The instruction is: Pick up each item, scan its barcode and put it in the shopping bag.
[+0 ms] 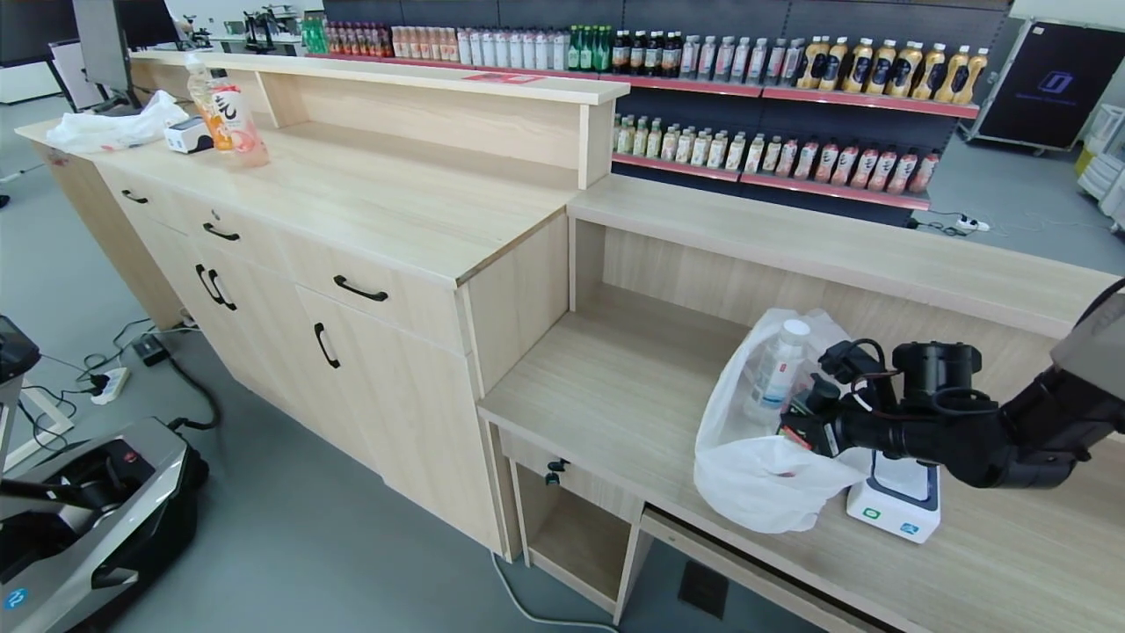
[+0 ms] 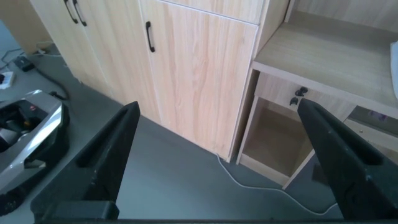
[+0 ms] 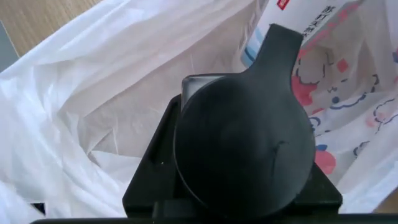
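Note:
A white shopping bag stands on the lower counter with a clear bottle with a white cap upright inside it. My right gripper is at the bag's mouth, beside that bottle. In the right wrist view a rounded black part covers the middle; around it are the bag's white film, a bottle label and a packet with pink cartoon print. My left gripper hangs open over the grey floor, facing the cabinet doors, holding nothing.
A white scanner box sits just right of the bag, under my right arm. On the tall counter at far left stand two drink bottles, a small white box and a crumpled white bag. Shelves of bottles line the back.

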